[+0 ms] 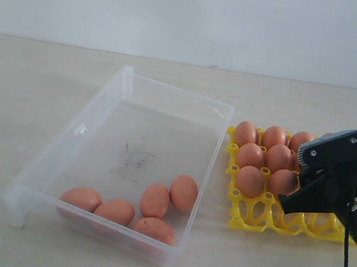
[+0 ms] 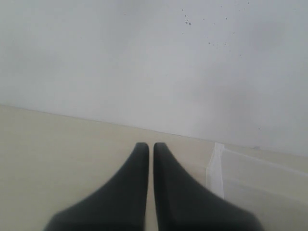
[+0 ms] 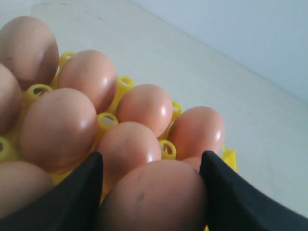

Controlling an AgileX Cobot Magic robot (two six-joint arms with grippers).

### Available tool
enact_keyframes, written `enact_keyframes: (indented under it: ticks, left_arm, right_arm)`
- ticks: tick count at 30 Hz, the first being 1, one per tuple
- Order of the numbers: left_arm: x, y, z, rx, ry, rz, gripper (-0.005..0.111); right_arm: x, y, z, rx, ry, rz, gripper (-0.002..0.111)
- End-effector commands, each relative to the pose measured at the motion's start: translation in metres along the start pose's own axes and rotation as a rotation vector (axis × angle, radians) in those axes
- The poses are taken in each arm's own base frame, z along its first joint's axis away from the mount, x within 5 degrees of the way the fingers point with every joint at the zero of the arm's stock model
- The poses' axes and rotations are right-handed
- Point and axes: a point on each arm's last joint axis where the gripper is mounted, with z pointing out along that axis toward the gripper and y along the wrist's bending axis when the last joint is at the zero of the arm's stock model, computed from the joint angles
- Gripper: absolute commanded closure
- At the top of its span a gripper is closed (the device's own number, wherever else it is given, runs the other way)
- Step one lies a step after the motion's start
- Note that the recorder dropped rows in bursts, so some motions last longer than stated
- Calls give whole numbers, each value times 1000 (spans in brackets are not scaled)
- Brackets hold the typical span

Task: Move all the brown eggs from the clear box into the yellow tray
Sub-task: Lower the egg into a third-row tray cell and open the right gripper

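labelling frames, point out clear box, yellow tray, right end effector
clear box (image 1: 128,72), exterior view, far left rim corner
yellow tray (image 1: 236,221), exterior view, near left corner
right end effector (image 3: 150,158), right wrist view, midway between fingers gripping brown egg (image 3: 154,204)

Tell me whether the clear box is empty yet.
Not empty. Five brown eggs lie on the floor of the clear box, bunched toward its near wall.

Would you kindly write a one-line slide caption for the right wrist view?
Right gripper holds a brown egg over the yellow tray, beside other eggs seated there.
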Motion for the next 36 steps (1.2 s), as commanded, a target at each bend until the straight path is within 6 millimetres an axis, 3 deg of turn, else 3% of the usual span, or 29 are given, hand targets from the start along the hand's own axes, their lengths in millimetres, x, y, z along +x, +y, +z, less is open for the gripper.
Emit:
enact_keyframes:
  ticks: [1,4,11,14,36]
  left_arm:
    - [-1,0,0,4,-1,-2,103]
    - [-1,0,0,4,-1,-2,103]
    - [-1,0,0,4,-1,-2,103]
    - [-1,0,0,4,-1,-2,103]
    - [-1,0,0,4,-1,-2,103]
  right_arm:
    - [-2,3,0,-35,-19,-19,108]
    - [-3,7,0,-76,-27,-44,104]
    - [-2,7,0,-72,-17,-35,74]
    - [-1,7,0,-80,-3,-36,66]
    - [5,11,-1,-122,62,-74,65]
